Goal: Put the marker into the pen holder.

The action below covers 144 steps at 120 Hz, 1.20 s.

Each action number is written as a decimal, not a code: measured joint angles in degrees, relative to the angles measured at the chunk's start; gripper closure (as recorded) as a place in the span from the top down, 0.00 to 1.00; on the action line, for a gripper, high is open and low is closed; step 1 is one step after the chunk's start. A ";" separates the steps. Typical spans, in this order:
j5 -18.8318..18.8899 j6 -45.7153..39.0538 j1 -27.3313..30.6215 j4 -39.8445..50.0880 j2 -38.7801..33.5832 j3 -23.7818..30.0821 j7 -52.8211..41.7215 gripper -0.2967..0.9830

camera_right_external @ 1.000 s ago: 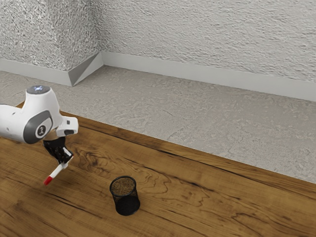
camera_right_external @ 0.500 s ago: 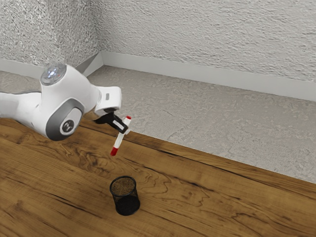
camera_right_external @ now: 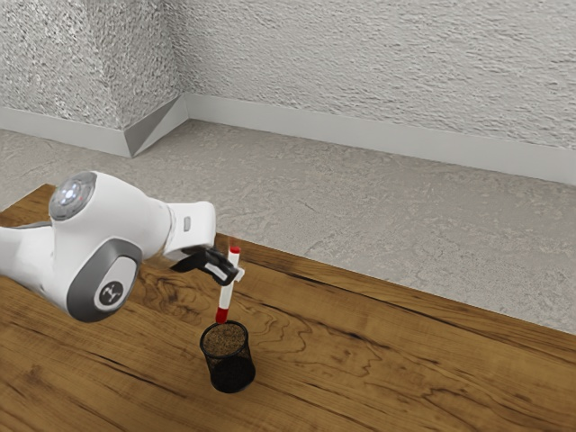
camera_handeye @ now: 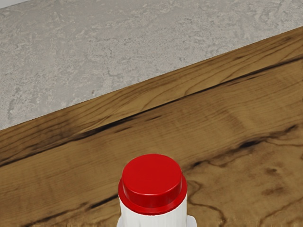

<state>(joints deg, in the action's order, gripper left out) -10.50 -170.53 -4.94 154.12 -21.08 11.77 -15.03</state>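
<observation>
The gripper [camera_right_external: 233,274] is closed on the marker [camera_right_external: 226,295], its fingers parted only by the barrel. On the table [camera_right_external: 378,369] stands the holder [camera_right_external: 231,372], upright and open-topped. The marker hangs slightly tilted, its lower end [camera_right_external: 221,317] near the rim; whether touching, I can't tell. Lowered off-centre, that end could catch the rim and tip the holder or twist the marker; released too soon, it could fall outside.
</observation>
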 joint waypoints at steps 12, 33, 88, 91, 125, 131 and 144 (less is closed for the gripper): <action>-1.18 -1.53 0.03 2.17 0.25 0.54 -0.35 0.20; -2.73 -3.28 0.03 3.04 1.07 2.42 -0.89 0.20; -3.45 -5.96 0.02 5.11 4.82 2.80 -1.55 0.49; -3.49 -5.99 0.02 5.10 4.87 2.81 -1.55 0.52; -1.25 17.63 0.12 -17.80 9.73 -2.22 -0.93 0.70; 1.41 27.72 0.26 -29.34 13.95 -3.95 0.07 0.72; 5.72 47.83 -0.77 -52.08 21.41 -8.77 2.46 0.74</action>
<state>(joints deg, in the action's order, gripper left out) -4.78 -122.70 -5.71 102.04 0.33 3.00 -12.57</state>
